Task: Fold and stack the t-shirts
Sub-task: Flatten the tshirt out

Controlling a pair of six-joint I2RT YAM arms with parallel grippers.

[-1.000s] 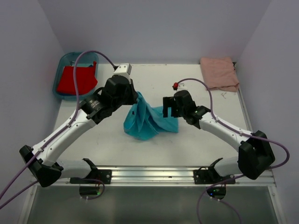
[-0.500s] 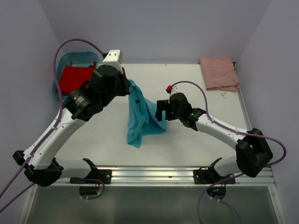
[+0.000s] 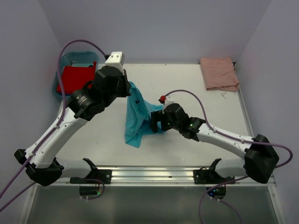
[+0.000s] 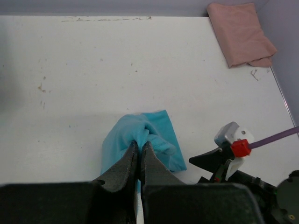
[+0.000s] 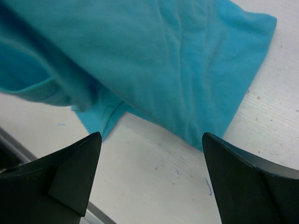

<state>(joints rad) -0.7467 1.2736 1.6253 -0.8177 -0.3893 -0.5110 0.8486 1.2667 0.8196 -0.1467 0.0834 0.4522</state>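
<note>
far to the left of the turquoise t-shirt, a blue tub sits at the table's back corner with the red t-shirt lying in it

just left of and above the turquoise t-shirt, the left arm reaches in from the near left, and the left gripper is clenched on the shirt's top edge. the left wrist view shows the two dark fingers pressed together with a bunched fold of turquoise cloth pinched at their tips

the turquoise t-shirt hangs from that grip as a crumpled drape, its upper part lifted and its lower part spreading down onto the white table; a small dark mark shows on the cloth near the top

at the lower right edge of the turquoise t-shirt, the right gripper has its jaws spread wide with nothing between them. in the right wrist view the turquoise cloth lies just beyond the fingertips, bare table under the gap; whether either tip touches the cloth cannot be told

far to the right of the turquoise t-shirt, at the table's back right corner, the pale pink t-shirt lies folded flat, well apart from both grippers
</note>
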